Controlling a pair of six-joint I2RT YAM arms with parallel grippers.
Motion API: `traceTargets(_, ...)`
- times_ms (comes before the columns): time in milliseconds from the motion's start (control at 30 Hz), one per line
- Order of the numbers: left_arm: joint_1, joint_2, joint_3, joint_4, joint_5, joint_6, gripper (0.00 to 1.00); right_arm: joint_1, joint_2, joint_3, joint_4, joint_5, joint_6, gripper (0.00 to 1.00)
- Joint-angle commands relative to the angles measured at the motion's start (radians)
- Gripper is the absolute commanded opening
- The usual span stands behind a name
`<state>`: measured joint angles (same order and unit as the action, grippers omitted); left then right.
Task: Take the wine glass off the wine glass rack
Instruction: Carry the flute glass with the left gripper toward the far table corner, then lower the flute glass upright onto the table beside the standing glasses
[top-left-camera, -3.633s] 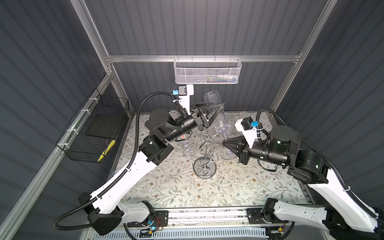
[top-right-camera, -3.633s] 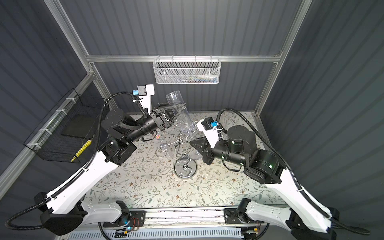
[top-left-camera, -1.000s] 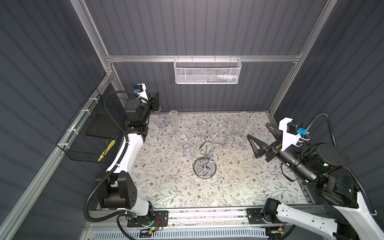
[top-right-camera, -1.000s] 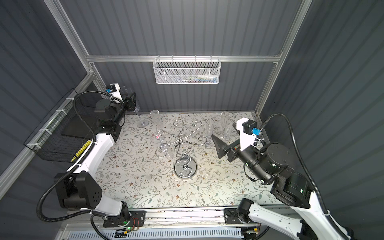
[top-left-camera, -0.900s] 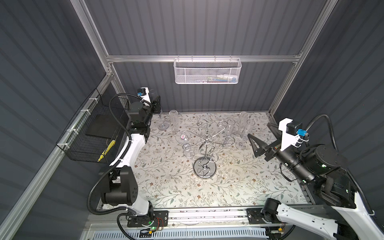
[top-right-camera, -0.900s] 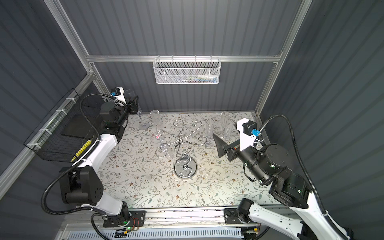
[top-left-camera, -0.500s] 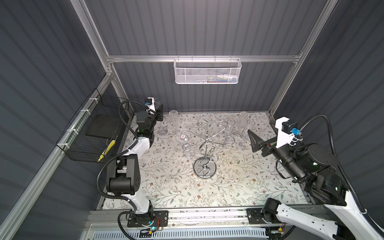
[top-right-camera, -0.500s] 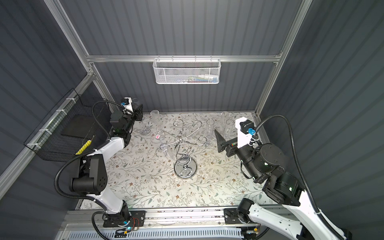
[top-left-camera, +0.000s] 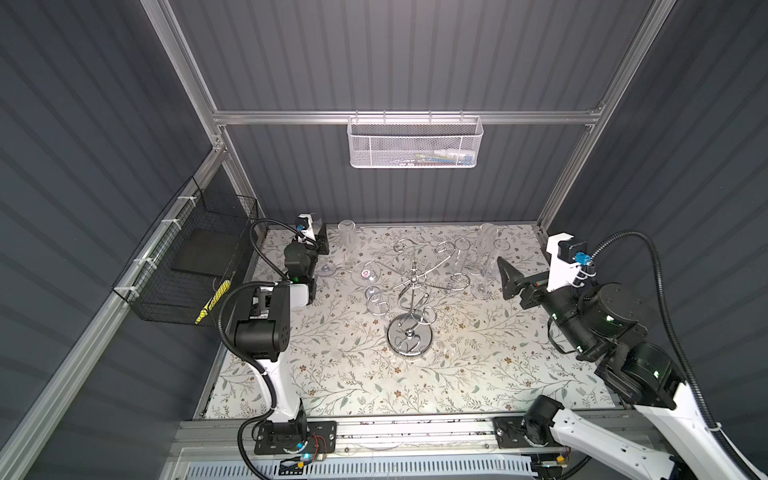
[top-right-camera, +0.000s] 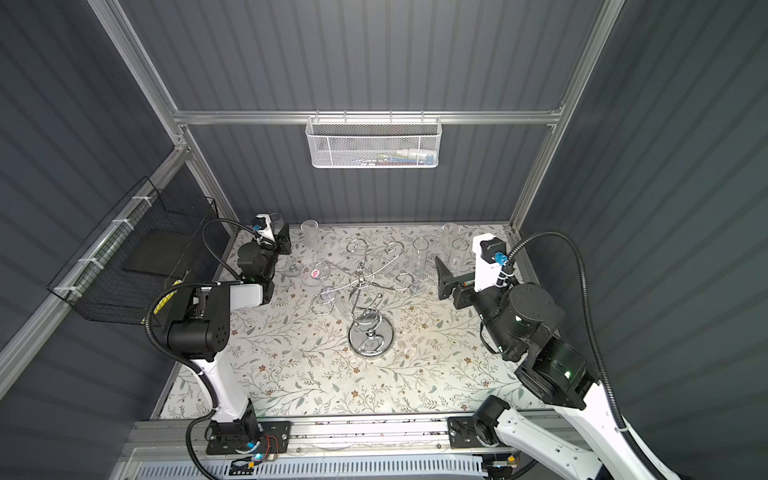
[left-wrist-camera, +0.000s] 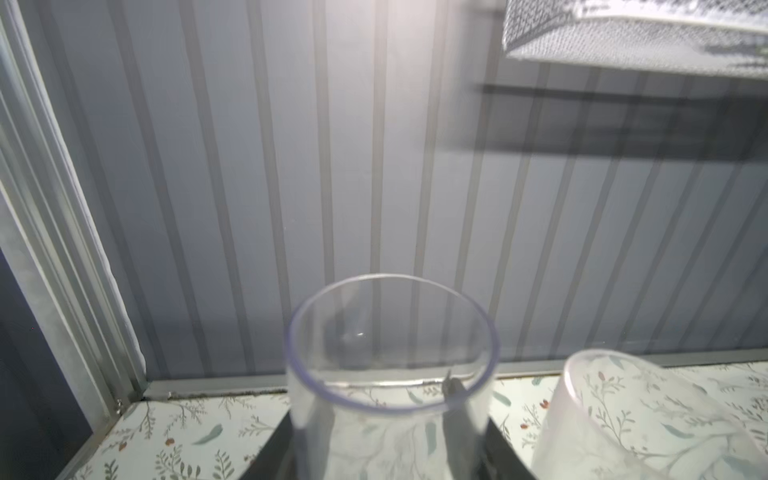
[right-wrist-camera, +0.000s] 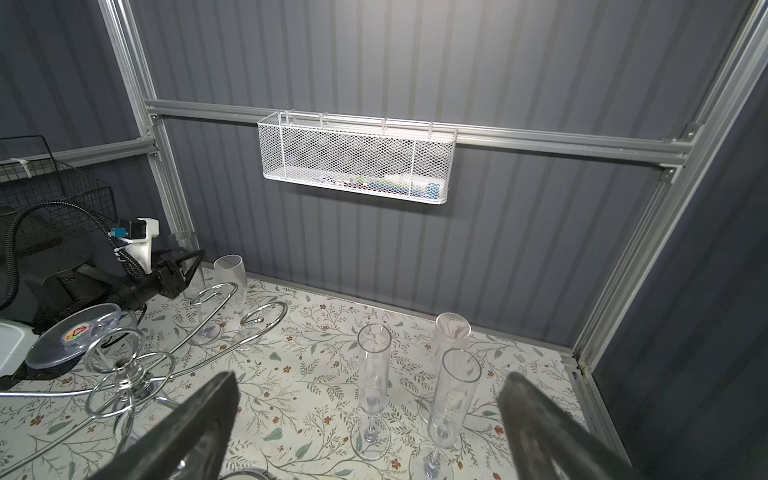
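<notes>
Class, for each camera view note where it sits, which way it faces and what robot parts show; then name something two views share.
Top views: high in front, looking down and back at the table and rack; left arm and right arm show.
Left wrist: low by the back left corner, facing the back wall; its jaws show, closed on a wine glass.
Right wrist: over the table's right side, facing the back wall; its open jaws show, left arm beyond.
Shared: the white basket shows in both wrist views.
</notes>
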<state>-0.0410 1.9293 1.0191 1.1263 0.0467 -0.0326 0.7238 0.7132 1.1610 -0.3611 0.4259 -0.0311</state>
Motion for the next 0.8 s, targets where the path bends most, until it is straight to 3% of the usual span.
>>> traceTargets(0, 0.0, 0.025, -0.004, 0.121, -0.015, 0.023, 0.41, -0.015, -0.008, -0.014, 0.002, -0.027, 0.029, 0.99)
traceTargets(700, 0.0, 0.117, 0.018, 0.176, 0.018, 0.044, 0.41, -0.036, 0.0, -0.027, -0.007, -0.066, 0.066, 0.99)
traceTargets(767, 0.0, 0.117, 0.014, 0.173, 0.021, 0.046, 0.46, -0.038, 0.003, -0.024, -0.006, -0.07, 0.068, 0.99)
